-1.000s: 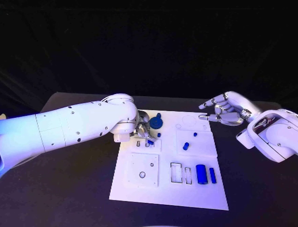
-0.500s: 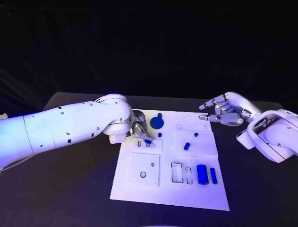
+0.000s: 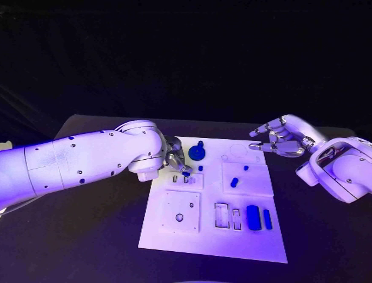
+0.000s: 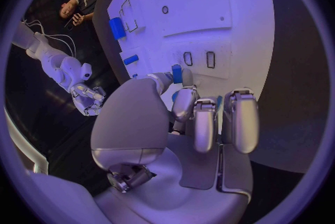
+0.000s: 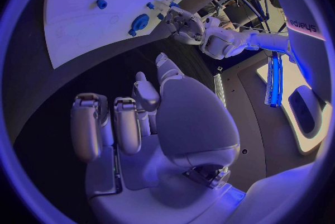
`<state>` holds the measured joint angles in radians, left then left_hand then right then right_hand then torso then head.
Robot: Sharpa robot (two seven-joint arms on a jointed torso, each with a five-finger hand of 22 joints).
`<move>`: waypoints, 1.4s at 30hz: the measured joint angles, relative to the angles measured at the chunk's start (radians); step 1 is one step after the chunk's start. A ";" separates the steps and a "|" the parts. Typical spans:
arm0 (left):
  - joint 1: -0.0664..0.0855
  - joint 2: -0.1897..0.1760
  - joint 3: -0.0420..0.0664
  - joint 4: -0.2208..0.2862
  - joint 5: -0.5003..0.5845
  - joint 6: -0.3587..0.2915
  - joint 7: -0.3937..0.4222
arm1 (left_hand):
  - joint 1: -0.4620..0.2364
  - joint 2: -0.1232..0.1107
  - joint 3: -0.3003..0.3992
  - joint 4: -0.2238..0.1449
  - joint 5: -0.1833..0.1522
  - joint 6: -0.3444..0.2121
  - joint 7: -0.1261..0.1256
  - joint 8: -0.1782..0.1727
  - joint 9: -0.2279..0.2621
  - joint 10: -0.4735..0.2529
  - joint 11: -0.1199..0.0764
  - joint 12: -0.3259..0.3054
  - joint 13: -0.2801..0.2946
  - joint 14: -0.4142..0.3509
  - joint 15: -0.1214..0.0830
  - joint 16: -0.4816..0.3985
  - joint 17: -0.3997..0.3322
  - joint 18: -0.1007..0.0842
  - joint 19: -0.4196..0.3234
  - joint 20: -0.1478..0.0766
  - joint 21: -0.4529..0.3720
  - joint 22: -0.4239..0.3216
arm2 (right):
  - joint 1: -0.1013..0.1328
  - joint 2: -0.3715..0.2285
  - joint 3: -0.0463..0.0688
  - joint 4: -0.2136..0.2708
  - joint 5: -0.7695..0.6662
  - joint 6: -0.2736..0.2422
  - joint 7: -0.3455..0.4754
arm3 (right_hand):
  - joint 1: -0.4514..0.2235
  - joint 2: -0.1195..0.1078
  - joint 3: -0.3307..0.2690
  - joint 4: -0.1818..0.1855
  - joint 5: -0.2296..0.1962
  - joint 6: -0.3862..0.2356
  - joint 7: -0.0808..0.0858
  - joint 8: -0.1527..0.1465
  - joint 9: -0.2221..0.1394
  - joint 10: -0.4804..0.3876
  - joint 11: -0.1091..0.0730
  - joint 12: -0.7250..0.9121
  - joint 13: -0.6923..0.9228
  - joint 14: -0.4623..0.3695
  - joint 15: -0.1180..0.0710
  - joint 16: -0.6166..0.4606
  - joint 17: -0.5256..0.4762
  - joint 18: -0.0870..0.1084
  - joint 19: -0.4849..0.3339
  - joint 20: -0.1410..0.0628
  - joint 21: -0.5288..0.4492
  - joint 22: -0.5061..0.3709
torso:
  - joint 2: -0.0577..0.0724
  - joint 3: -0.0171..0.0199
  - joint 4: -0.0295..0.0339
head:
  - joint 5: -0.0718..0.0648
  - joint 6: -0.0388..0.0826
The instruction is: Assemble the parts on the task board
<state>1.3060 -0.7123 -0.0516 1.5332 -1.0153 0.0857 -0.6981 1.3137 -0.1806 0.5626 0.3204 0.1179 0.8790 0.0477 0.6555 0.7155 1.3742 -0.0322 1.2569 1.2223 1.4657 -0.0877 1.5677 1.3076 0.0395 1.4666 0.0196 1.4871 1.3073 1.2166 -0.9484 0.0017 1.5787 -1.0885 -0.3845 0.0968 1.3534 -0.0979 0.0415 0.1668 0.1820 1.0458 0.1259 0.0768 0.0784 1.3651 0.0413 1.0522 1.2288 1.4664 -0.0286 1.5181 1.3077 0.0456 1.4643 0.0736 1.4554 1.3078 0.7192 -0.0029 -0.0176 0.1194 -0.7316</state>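
The white task board (image 3: 173,233) (image 4: 230,12) (image 5: 77,28) lies in the middle of the table. My left hand (image 3: 175,160) (image 4: 188,118) hovers over the board's far left part and pinches a small blue part (image 3: 187,173) (image 4: 176,74) between thumb and finger, just above two small slots (image 3: 183,178) (image 4: 198,58). My right hand (image 3: 279,141) (image 5: 139,118) hangs beyond the board's far right corner with its fingers loosely bent, holding nothing. A blue disc with a knob (image 3: 197,152) (image 5: 138,23) lies beside the left hand.
On the board lie a blue cylinder (image 3: 233,182) (image 4: 130,59), a small peg (image 3: 243,167), a large blue block (image 3: 252,217) (image 4: 116,28) and a thin blue bar (image 3: 266,219). Two rectangular slots (image 3: 227,216) and a round hole (image 3: 179,217) lie near the front.
My left arm has shifted only slightly while its hand stays over the two small slots with the blue part. The right hand has not moved.
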 measured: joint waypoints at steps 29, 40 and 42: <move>-0.030 -0.006 -0.009 0.014 -0.157 0.001 0.000 | -0.029 -0.005 0.033 -0.027 -0.007 0.002 0.002 0.006 0.011 0.007 0.000 0.009 0.004 0.000 0.000 0.000 0.000 0.000 0.000 0.000 0.000 0.001 | 0.000 -0.001 0.000 0.008 0.000 0.004 0.000 | 0.000 0.000 0.000 0.000 0.000 0.000 0.000 0.000 0.000 0.000 0.000 0.000 0.000 0.000 0.000 0.000 0.000 0.000 0.000 0.000 0.000 0.000 | 0.001 -0.0010 -0.0007 | 0.001 -0.012; -0.037 0.004 -0.007 0.005 -0.155 0.001 0.000 | -0.049 -0.004 0.050 -0.039 -0.010 0.004 0.000 0.010 0.014 0.011 -0.004 0.009 0.007 0.000 0.000 0.000 0.000 0.000 0.000 0.000 0.000 0.001 | -0.001 0.001 0.000 0.008 0.000 0.005 0.001 | 0.000 0.000 0.000 0.000 0.000 0.000 0.000 0.000 0.000 0.000 0.000 0.000 0.000 0.000 0.000 0.000 0.000 0.000 0.000 0.000 0.000 0.000 | 0.001 -0.0008 -0.0023 | 0.003 -0.014; -0.037 0.004 -0.007 0.005 -0.155 0.000 0.001 | -0.050 -0.005 0.050 -0.039 -0.011 0.006 -0.001 0.010 0.014 0.011 -0.004 0.009 0.007 0.000 0.000 0.000 0.000 0.000 0.000 0.000 0.000 0.001 | -0.001 0.001 0.000 0.008 0.000 0.005 0.001 | 0.000 0.000 0.000 0.000 0.000 0.000 0.000 0.000 0.000 0.000 0.000 0.000 0.000 0.000 0.000 0.000 0.000 0.000 0.000 0.000 0.000 0.000 | 0.001 -0.0006 -0.0022 | 0.003 -0.014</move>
<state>1.2687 -0.7081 -0.0588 1.5383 -1.1703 0.0860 -0.6975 1.2637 -0.1859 0.6128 0.2812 0.1073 0.8846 0.0469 0.6658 0.7298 1.3848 -0.0358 1.2662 1.2291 1.4657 -0.0876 1.5677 1.3073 0.0395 1.4666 0.0196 1.4871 1.3078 1.2159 -0.9477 0.0016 1.5868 -1.0885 -0.3792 0.0975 1.3534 -0.0979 0.0415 0.1668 0.1820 1.0458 0.1259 0.0768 0.0781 1.3651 0.0413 1.0522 1.2289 1.4664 -0.0286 1.5181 1.3073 0.0456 1.4643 0.0736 1.4554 1.3074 0.7201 -0.0035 -0.0198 0.1225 -0.7461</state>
